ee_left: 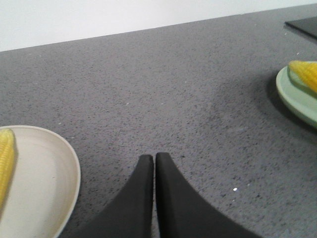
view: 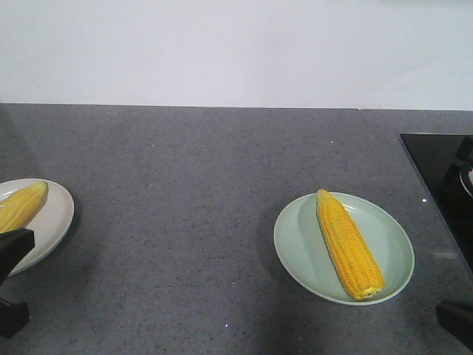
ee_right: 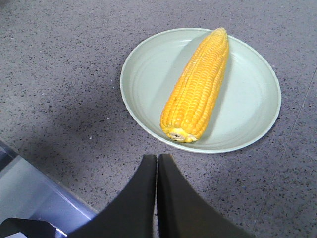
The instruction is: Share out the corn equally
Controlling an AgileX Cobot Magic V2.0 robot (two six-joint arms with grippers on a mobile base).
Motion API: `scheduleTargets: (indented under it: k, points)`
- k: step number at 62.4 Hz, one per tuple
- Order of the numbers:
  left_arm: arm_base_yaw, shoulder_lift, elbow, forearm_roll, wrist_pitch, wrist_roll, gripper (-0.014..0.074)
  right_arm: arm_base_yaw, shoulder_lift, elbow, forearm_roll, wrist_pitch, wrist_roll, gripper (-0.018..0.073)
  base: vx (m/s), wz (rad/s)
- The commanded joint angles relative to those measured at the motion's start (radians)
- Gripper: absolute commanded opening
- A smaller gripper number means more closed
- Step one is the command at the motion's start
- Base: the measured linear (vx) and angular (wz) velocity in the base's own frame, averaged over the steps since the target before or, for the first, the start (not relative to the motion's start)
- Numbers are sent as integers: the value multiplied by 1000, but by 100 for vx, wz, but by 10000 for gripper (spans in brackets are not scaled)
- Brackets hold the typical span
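One yellow corn cob point(view: 349, 245) lies on the pale green plate point(view: 384, 229) at the right; the right wrist view shows the same corn cob point(ee_right: 198, 87) on that green plate point(ee_right: 148, 84). Another corn cob point(view: 20, 206) rests on the cream plate point(view: 53, 222) at the left edge, also in the left wrist view as the corn cob point(ee_left: 5, 161) on the cream plate point(ee_left: 44, 188). My left gripper point(ee_left: 153, 157) is shut and empty, at the near side of the cream plate. Just short of the green plate's near rim, my right gripper point(ee_right: 157, 157) is shut, holding nothing.
A grey speckled countertop point(view: 185, 192) runs back to a white wall. A black glossy cooktop point(view: 443, 170) sits at the far right. In the right wrist view the counter's edge point(ee_right: 34, 188) shows at lower left.
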Motion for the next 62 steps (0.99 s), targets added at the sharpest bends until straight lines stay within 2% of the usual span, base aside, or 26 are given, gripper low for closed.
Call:
scheduleTargets:
  k: [1, 4, 11, 13, 19, 23, 28, 32, 36, 42, 48, 54, 62]
  points:
    - [-1, -23, -4, 118, -43, -86, -7, -4, 5, -21, 32, -36, -9, -4, 0, 0]
    - [-1, -52, 19, 218, -43, -167, -7, -4, 5, -21, 32, -28, -9, -4, 0, 0]
    - [-1, -154, 102, 406, -91, -427, -7, -4, 5, -21, 32, -20, -9, -4, 0, 0]
    - [-1, -193, 139, 455, -130, -512, -7, -4, 5, -21, 32, -20, -9, -4, 0, 0]
    - [-1, -292, 241, 610, -269, -680, -7, -4, 5, -21, 32, -20, -9, -4, 0, 0]
    - [-1, -383, 334, 672, -369, -756, -7, -4, 5, -21, 32, -20, -9, -4, 0, 0]
    - [0, -481, 421, 687, -464, -786, -7, -4, 5, -21, 32, -20, -9, -4, 0, 0]
    - [5, -547, 477, 683, -490, -791, -7, -4, 5, -21, 32, -20, -9, -4, 0, 0]
    - [20, -613, 466, 696, -387, -791, -7, -4, 5, -21, 32, -19, -9, -4, 0, 0]
    - [50, -683, 472, 731, -330, -791, -7, -4, 5, -21, 32, -19, -9, -4, 0, 0]
    - [92, -673, 472, 749, -278, -800, -7, -4, 4, -21, 32, -15, -9, -4, 0, 0]
    - [118, -677, 472, 749, -249, -802, -7, -4, 4, -21, 32, -15, -9, -4, 0, 0]
    - [122, -677, 472, 749, -256, -801, -7, -4, 4, -21, 31, -15, -9, -4, 0, 0]
